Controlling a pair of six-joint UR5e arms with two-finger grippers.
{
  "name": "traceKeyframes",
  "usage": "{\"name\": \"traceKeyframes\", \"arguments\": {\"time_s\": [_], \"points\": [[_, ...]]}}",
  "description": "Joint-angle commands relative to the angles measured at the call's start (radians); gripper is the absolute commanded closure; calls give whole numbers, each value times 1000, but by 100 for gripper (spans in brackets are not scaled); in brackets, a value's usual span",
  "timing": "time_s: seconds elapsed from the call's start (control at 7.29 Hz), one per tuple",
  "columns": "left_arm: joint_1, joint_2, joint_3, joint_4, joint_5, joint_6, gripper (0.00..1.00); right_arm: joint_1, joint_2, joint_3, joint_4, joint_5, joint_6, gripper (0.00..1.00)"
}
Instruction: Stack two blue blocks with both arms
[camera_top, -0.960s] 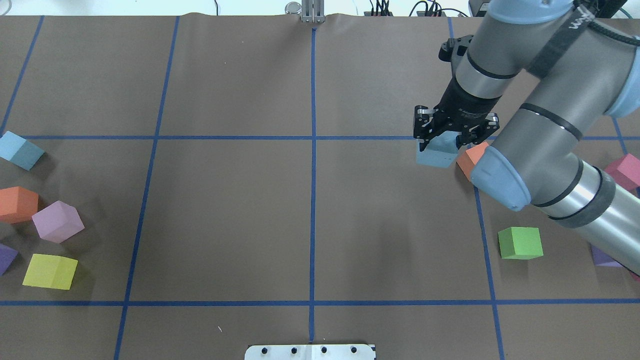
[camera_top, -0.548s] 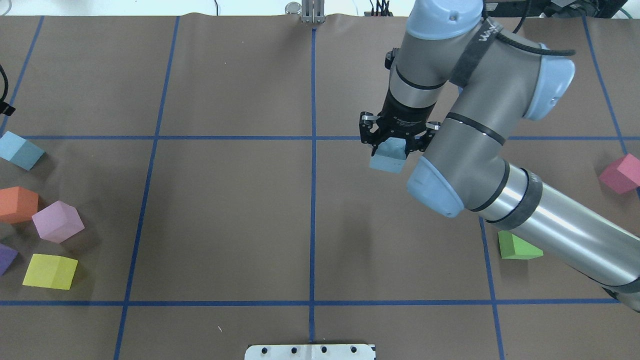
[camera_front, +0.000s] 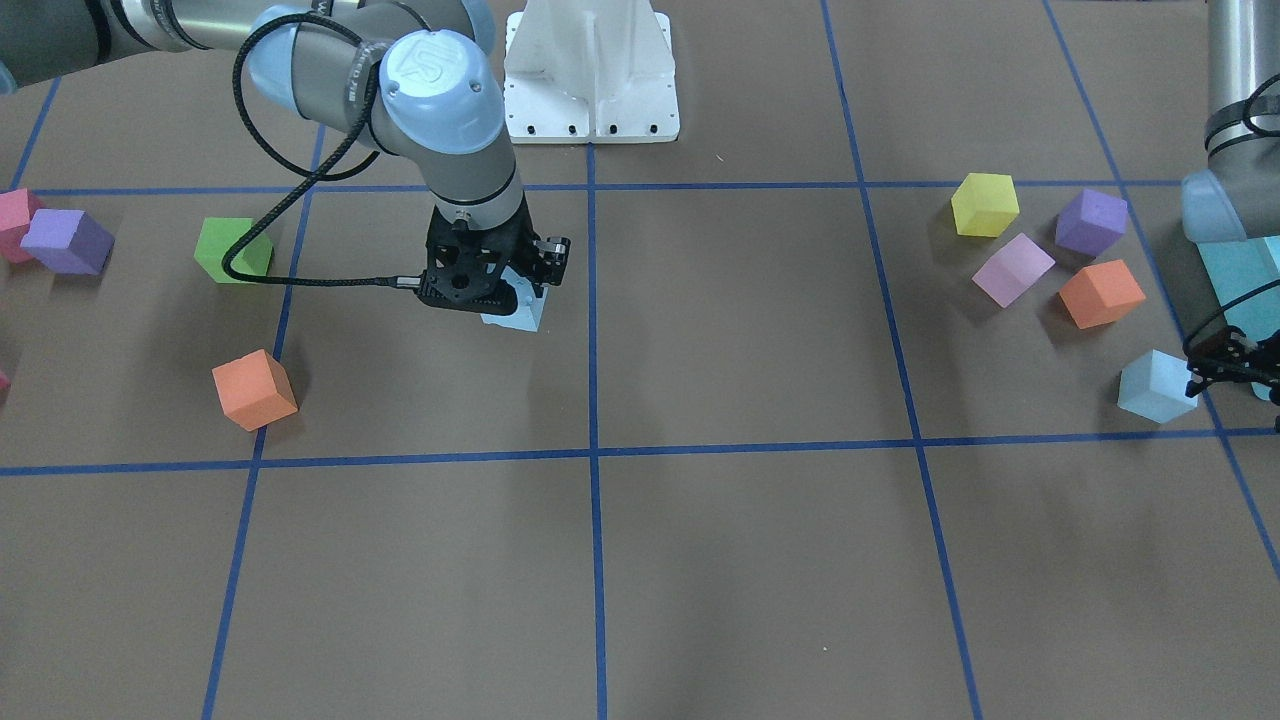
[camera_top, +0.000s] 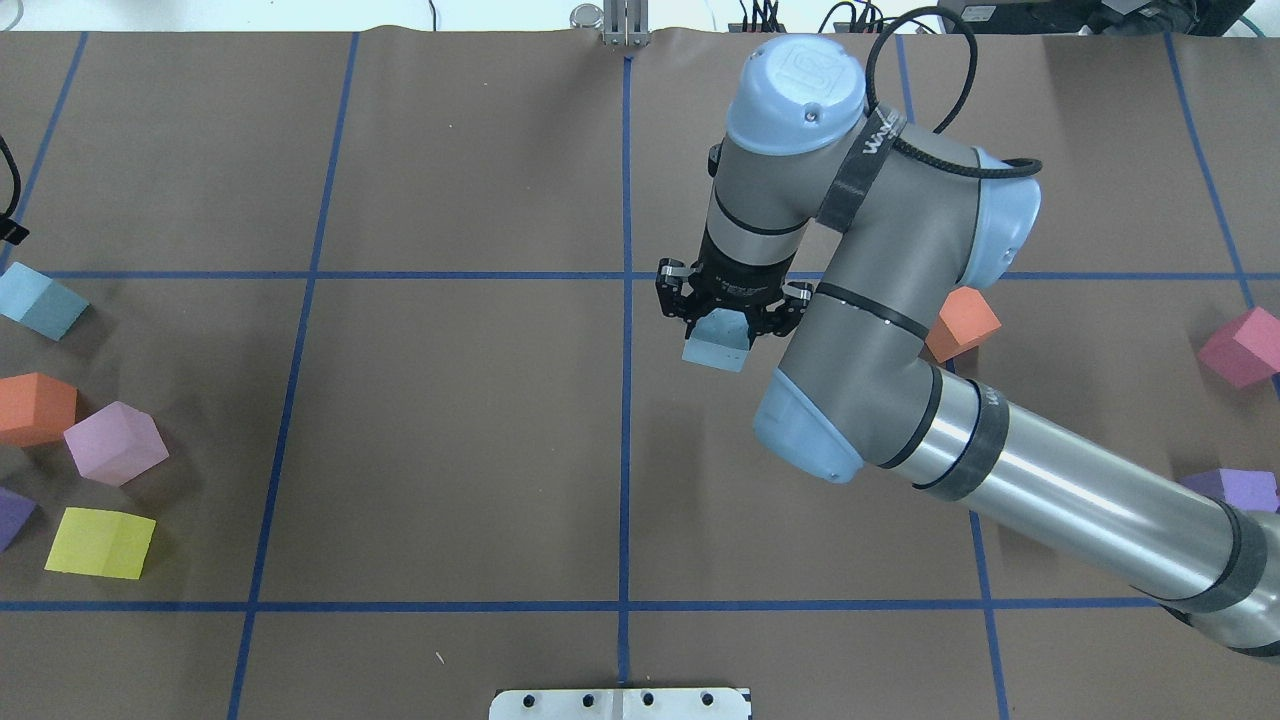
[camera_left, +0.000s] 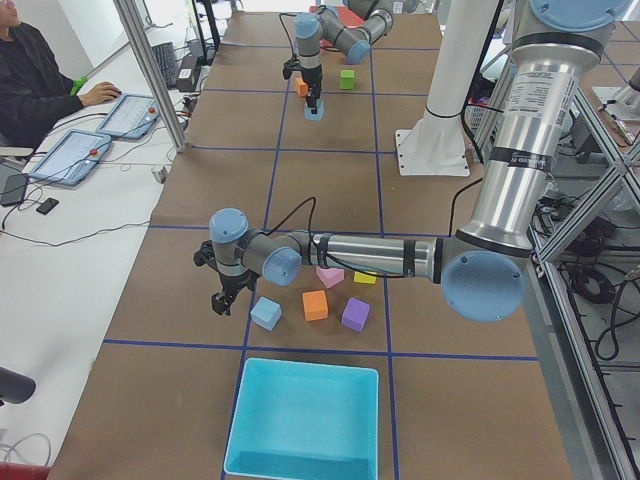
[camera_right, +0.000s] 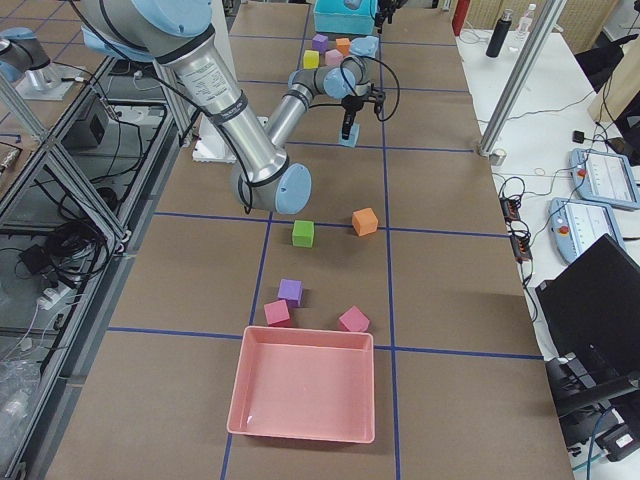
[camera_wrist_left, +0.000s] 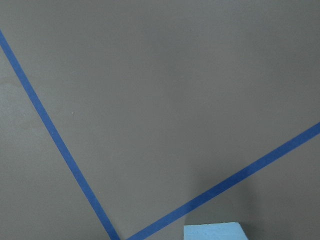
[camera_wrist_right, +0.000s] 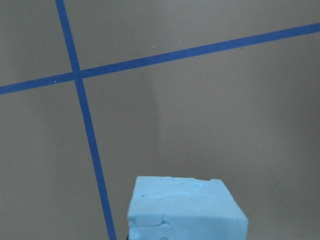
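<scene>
My right gripper (camera_top: 730, 316) clamps a half-hidden blue block (camera_top: 716, 350); my cropped left gripper (camera_front: 1225, 368), beside the other blue block (camera_front: 1157, 388), I cannot judge.

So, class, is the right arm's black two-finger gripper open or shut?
Shut on the pale sky-blue foam cube: in the overhead view the right gripper clasps its two sides.

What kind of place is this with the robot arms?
Probably a robotics lab: the right arm and left arm reach over a table gridded with blue tape, and a person sits beside it at tablets.
</scene>
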Motion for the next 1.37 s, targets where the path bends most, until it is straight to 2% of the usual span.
{"name": "traceKeyframes", "arguments": {"time_s": [0.0,0.14,0.27,0.41,0.55,0.82,1.1,1.23], "points": [[28,-16,37,0,-3,2,2,-41,36,-66,10,-50,8,45],[28,-16,27,2,-10,-12,2,-41,36,-93,68,-55,14,45],[28,-15,31,6,-12,-20,2,-43,36,-103,84,-55,18,45],[29,-12,37,11,-65,-40,2,-43,37,-104,84,-55,20,45],[31,-10,45,12,-76,-61,2,-44,37,-104,86,-55,23,45],[37,-4,74,6,-76,-74,2,-52,37,-119,104,-56,20,45],[38,-4,83,5,-76,-77,2,-58,40,-191,214,-65,25,45],[42,-4,89,6,-76,-78,2,-63,39,-196,218,-70,23,45]]}}
